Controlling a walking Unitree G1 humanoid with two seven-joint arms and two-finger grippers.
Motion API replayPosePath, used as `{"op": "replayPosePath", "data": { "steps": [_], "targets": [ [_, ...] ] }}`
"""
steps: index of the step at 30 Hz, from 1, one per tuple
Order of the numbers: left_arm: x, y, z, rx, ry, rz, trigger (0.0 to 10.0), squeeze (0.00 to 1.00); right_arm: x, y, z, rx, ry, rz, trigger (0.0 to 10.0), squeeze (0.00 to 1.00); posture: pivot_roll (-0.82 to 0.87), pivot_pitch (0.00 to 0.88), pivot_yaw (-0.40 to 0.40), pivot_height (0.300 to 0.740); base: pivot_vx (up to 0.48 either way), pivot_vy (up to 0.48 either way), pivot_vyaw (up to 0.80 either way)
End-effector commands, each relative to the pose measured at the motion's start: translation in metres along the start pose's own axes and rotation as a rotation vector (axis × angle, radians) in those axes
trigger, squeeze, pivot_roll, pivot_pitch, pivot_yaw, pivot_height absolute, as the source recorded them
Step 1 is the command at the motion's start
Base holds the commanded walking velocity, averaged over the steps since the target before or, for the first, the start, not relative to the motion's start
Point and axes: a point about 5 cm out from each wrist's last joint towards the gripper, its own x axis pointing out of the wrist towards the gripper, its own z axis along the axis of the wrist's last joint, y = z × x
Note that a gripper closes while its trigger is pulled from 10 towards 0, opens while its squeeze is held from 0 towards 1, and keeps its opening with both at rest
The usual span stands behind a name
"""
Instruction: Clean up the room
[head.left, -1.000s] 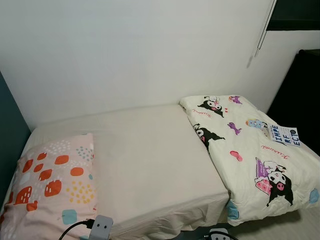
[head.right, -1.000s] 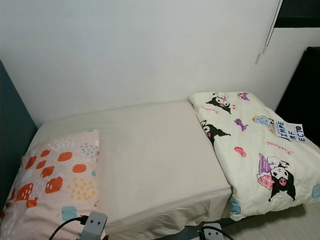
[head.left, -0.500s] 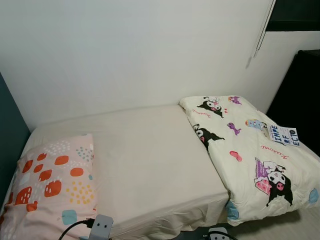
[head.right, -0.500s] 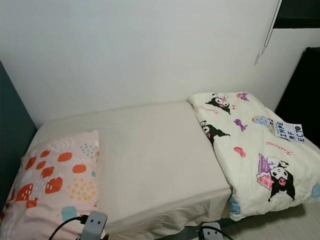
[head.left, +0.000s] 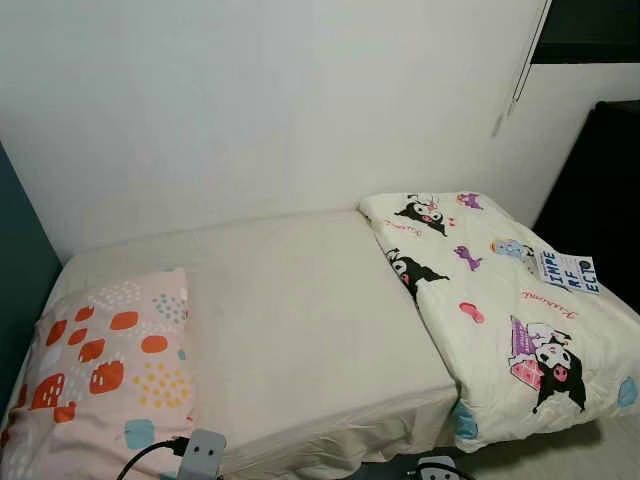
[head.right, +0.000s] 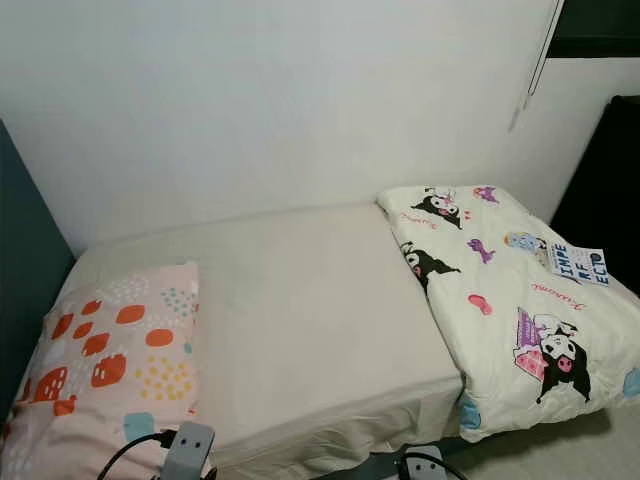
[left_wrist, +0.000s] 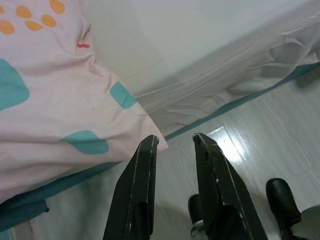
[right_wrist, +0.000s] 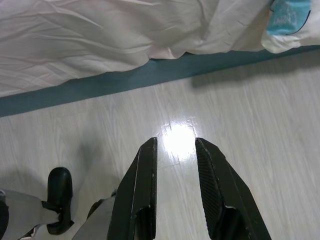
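A bed (head.left: 300, 310) with a cream sheet runs along the white wall. A pink pillow (head.left: 105, 360) with orange and teal spots lies at its left end. A folded cream blanket (head.left: 500, 310) printed with cartoon characters covers the right end, and a small printed card (head.left: 568, 271) rests on it. My left gripper (left_wrist: 175, 141) hangs open beside the bed's edge, just below the pillow's corner (left_wrist: 145, 127), holding nothing. My right gripper (right_wrist: 175, 144) hangs open over the pale wood floor (right_wrist: 240, 140), nothing between its fingers.
A teal headboard (head.left: 20, 270) stands at the left. A dark piece of furniture (head.left: 600, 190) and a blind cord (head.left: 520, 70) are at the right. The bed base is a teal strip (right_wrist: 125, 80). My black feet (right_wrist: 59, 197) stand on the floor by the bed.
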Motion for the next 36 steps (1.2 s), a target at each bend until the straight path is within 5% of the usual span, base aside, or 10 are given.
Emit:
{"op": "replayPosePath", "data": {
  "steps": [1, 36],
  "targets": [
    [0.0001, -0.0035, 0.0006, -0.003, -0.003, -0.006, 10.0, 0.00, -0.0007, -0.0022, -0.0049, 0.005, 0.034, -0.003, 10.0, 0.00, 0.01, 0.047, -0.033, 0.740, 0.000, 0.000, 0.00],
    [0.0018, -0.0028, 0.0025, -0.005, -0.001, 0.000, 10.0, 0.00, 0.0022, -0.0034, 0.0033, -0.030, 0.015, -0.018, 10.0, 0.00, 0.02, 0.032, -0.039, 0.740, 0.000, 0.000, 0.00]
  ]
}}
